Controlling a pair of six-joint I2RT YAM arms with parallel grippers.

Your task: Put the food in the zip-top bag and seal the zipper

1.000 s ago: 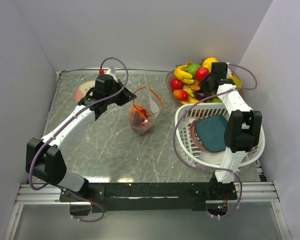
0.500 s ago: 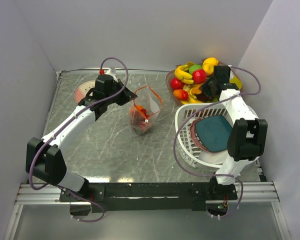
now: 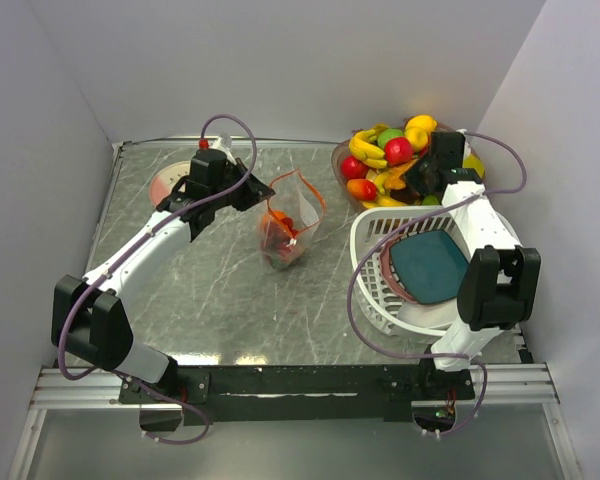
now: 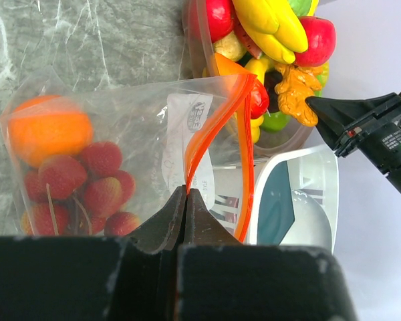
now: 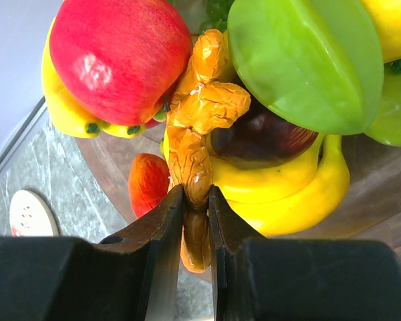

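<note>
Over the bowl (image 3: 337,166), right gripper (image 5: 196,194) pinching ginger (image 5: 208,107), left gripper (image 4: 188,192) clamping zipper (image 4: 218,112)

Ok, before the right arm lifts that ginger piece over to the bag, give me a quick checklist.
1. Grip of right tool on ginger piece: ok.
2. Clearance of ginger piece from fruit pile: cannot tell, neighbours crowd it.
3. Pinch of left tool on zipper: ok.
4. Mouth of zip-top bag open, strips apart: ok.
5. Room in the bag beside the orange and strawberries: ok.
</note>
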